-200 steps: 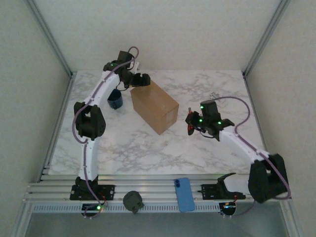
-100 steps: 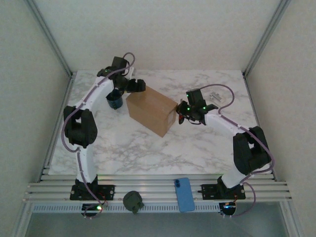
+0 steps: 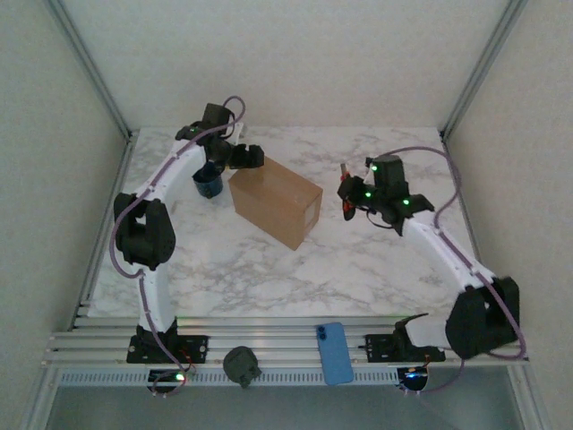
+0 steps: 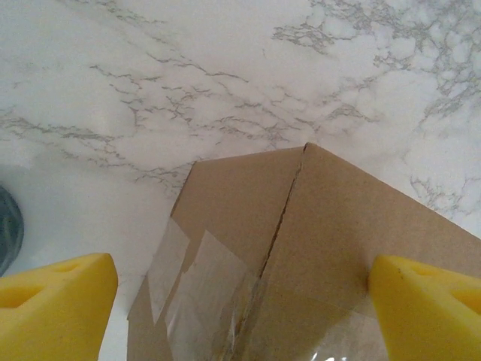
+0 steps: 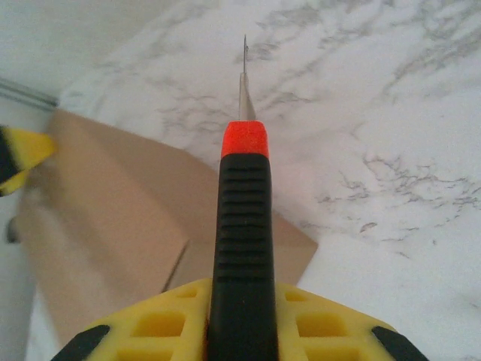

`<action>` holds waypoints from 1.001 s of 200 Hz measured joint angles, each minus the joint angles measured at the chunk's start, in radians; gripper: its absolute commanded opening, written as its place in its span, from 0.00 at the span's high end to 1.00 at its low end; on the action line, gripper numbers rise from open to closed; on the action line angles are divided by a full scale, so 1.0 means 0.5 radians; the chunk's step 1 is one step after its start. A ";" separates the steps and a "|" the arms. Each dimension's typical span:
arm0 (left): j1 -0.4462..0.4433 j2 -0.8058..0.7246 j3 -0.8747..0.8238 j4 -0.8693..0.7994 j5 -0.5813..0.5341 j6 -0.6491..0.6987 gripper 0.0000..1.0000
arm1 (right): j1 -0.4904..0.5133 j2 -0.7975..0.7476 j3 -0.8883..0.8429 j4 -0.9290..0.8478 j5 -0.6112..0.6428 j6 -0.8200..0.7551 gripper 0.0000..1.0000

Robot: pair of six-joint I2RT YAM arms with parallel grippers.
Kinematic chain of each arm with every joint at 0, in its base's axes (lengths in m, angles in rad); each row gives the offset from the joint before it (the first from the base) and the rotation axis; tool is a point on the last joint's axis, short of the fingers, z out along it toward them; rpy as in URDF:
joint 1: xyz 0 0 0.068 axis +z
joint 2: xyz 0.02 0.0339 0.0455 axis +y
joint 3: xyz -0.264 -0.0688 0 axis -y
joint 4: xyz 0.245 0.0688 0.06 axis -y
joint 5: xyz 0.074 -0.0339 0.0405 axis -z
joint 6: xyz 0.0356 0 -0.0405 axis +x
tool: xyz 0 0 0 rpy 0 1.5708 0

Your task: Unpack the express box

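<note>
The express box (image 3: 276, 202), a plain brown carton with clear tape over its closed top seam (image 4: 316, 248), lies slantwise in the middle of the marble table. My left gripper (image 3: 249, 157) hovers over the box's far left end, open, its yellow fingers (image 4: 52, 301) spread wide either side of the taped seam with nothing between them. Off the box's right end, a short gap away, my right gripper (image 3: 351, 195) is shut on a black-handled utility knife (image 5: 242, 226) with a red collar. The bare blade points away from the wrist, over bare marble.
A dark blue mug (image 3: 209, 182) stands just left of the box, under the left arm; its rim shows at the edge (image 4: 4, 226). A blue phone (image 3: 335, 352) and a dark round object (image 3: 241, 365) lie on the front rails. Bare marble (image 3: 358, 260) stretches in front of the box.
The box has swung to a flatter slant under the left gripper. The right gripper came up against the box's right end with the knife, then drew back to the right.
</note>
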State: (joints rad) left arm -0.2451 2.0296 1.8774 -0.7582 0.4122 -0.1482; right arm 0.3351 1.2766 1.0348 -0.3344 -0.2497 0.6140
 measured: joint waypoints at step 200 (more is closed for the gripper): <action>-0.005 -0.066 0.180 -0.150 -0.048 -0.002 0.10 | -0.002 -0.622 -0.705 0.163 -0.528 0.379 1.00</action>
State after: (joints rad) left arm -0.2478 1.9968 1.9675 -0.8333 0.3882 -0.1493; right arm 0.3344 0.9657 0.6823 -0.2531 -0.5137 0.8036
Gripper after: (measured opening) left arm 0.897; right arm 0.203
